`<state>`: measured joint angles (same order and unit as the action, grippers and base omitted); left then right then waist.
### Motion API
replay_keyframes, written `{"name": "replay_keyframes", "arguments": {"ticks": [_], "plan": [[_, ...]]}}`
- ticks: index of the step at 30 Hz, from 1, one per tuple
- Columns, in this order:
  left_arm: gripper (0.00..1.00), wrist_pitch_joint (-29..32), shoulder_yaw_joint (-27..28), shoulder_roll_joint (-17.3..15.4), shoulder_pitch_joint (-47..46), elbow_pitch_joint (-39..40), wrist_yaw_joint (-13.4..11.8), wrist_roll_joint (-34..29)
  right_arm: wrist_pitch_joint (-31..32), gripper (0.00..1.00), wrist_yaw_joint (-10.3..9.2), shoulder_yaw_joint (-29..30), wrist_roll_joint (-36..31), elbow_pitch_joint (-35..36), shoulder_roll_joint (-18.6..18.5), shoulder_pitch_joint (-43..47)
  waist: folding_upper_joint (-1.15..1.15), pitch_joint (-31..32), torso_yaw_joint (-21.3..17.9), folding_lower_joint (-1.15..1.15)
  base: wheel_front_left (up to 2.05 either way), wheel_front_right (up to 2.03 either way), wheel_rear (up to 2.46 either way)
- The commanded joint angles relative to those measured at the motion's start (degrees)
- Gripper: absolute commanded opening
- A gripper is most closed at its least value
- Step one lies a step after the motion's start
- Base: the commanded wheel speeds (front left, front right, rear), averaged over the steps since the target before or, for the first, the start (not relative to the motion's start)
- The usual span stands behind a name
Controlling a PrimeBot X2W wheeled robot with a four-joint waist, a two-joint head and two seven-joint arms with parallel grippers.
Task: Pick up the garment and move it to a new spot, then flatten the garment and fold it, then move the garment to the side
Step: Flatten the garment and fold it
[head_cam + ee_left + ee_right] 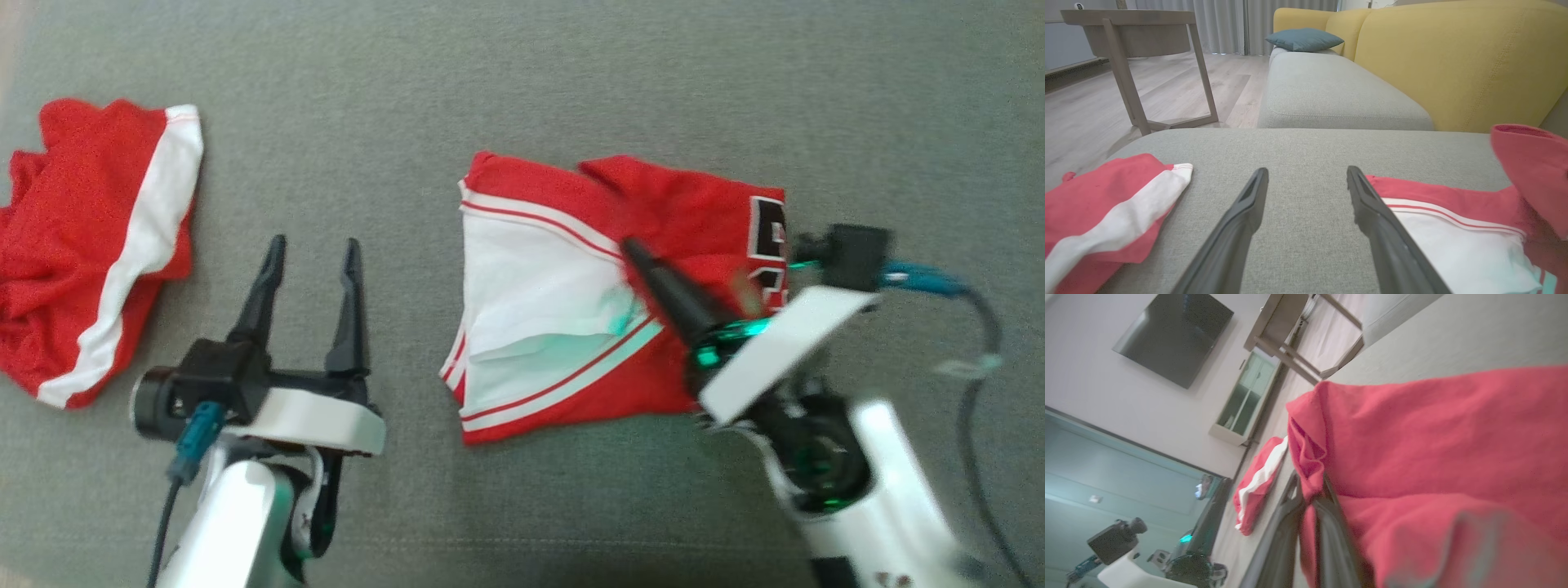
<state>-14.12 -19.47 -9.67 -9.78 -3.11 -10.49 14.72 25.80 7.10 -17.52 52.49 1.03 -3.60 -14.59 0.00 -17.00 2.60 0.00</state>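
Observation:
The garment [555,294], red with white panels and red stripes, lies partly folded on the grey sofa cushion [522,82] in the middle of the head view. My right gripper [633,249] is over its right half, shut on a lifted fold of the red cloth. In the right wrist view the gripper [1310,479] pinches a red edge of the garment [1433,437], which drapes over the fingers. My left gripper [314,245] stands open and holds nothing, on bare cushion left of the garment. In the left wrist view its fingers [1306,173] point across the cushion, with the garment [1453,228] beside the right finger.
A second red and white garment [90,237] lies crumpled at the cushion's left end, also seen as a heap [1106,208]. The yellow sofa back [1453,61] and a teal pillow [1304,39] lie beyond. A wooden table [1126,41] stands on the floor off the cushion's edge.

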Motion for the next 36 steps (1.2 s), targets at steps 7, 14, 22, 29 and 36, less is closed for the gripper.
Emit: {"name": "replay_keyframes", "arguments": {"ticks": [7, 14, 22, 29, 36], "plan": [[1.0, -0.4, 0.6, 0.7, -3.1, 0.5, 0.7, -0.1, -9.6, 0.0, 0.39, -11.8, 7.8, -7.7, 0.7, -6.4, 0.0, -1.6, 2.6, 0.0, 0.0, 0.0, 0.0], [1.0, -0.7, 0.7, 1.0, -4.0, 0.0, 0.7, -0.3, -18.1, 0.0, 0.39, -19.2, 12.8, -15.9, 0.7, -11.3, 0.0, -2.3, 3.4, 0.0, 0.0, 0.0, 0.0], [1.0, -0.8, 0.8, 1.5, -4.1, -0.3, 0.7, -0.4, -26.5, 1.0, 0.39, -23.1, 12.5, -17.5, 0.7, -16.2, 0.0, -2.5, 2.9, 0.0, 0.0, 0.0, 0.0], [1.0, -0.8, 1.3, 1.4, -3.5, -0.2, 0.5, -0.5, -33.1, 1.0, 0.39, -19.6, 4.1, -11.2, -5.9, -15.8, 0.0, -1.9, 2.1, 0.0, 0.0, 0.0, 0.0], [1.0, -0.9, 2.1, 0.7, -2.8, 0.2, 0.2, -0.6, -37.3, 1.0, 0.39, -5.3, -12.6, -6.7, -13.8, -9.0, 0.0, -1.4, 0.8, 0.0, 0.0, 0.0, 0.0]]}}
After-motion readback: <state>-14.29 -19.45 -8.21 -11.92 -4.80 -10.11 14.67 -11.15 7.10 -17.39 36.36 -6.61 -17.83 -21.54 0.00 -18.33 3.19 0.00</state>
